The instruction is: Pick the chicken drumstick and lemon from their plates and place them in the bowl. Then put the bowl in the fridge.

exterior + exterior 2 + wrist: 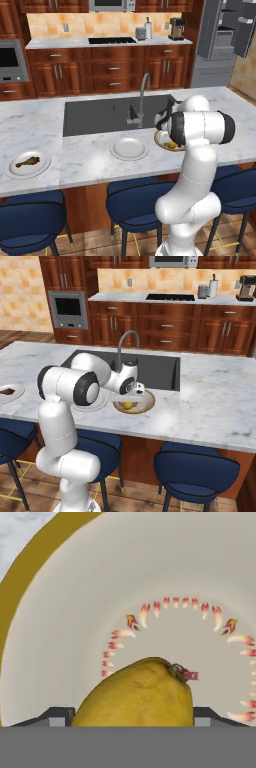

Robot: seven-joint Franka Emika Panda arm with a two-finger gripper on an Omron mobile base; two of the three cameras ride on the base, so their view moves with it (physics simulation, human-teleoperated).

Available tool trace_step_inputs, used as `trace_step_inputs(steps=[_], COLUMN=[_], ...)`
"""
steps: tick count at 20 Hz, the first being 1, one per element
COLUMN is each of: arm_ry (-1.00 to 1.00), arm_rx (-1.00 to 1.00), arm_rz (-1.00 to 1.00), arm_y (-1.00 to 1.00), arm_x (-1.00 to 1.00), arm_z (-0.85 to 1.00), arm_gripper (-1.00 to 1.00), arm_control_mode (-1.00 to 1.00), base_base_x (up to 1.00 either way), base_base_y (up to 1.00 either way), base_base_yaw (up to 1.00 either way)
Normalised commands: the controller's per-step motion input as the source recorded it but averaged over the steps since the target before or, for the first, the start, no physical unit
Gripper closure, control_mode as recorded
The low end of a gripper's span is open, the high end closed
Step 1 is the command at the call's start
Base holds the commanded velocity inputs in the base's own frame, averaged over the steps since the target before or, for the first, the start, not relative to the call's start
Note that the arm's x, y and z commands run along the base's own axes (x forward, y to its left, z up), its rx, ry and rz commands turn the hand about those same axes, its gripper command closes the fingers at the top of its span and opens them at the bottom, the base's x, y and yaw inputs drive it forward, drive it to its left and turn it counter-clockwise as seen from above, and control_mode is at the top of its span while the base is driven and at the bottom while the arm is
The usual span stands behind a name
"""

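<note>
Left base view: your drumstick [27, 161] lies on the far-left plate [42, 169]; the middle plate [128, 148] sits bare on the counter [85, 160].

Right base view: the pincer [136, 397] hangs over the bowl [146, 404], with the lemon [128, 405] inside.

Hand view: the lemon [137, 694] sits between spread fingertips [56, 716], unclamped.

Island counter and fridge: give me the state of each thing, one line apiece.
lemon: in the bowl, between the tool's tips.
bowl: on the counter, holding the lemon.
tool: open, low over the bowl.
chicken drumstick: on its plate.
middle plate: empty.
fridge: doors open.
</note>
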Motion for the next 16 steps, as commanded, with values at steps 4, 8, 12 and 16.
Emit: trace_step_inputs(steps=[4, 8, 12, 16], arm_ry=[0.0, 0.0, 0.0, 0.0], arm_rx=[0.02, 0.0, 0.0, 0.0], arm_rz=[0.0, 0.0, 0.0, -0.03], arm_y=[-0.09, -0.04, 0.04, 0.22], arm_x=[-0.03, -0.09, -0.28, -0.49], arm_z=[0.25, 0.35, 0.5, 0.4], arm_gripper=[-1.0, -1.0, -1.0, -1.0], arm_control_mode=[-1.0, -1.0, -1.0, -1.0], base_base_x=[0.0, 0.0, 0.0, 0.0], base_base_y=[0.0, 0.0, 0.0, 0.0], base_base_yaw=[0.0, 0.0, 0.0, 0.0])
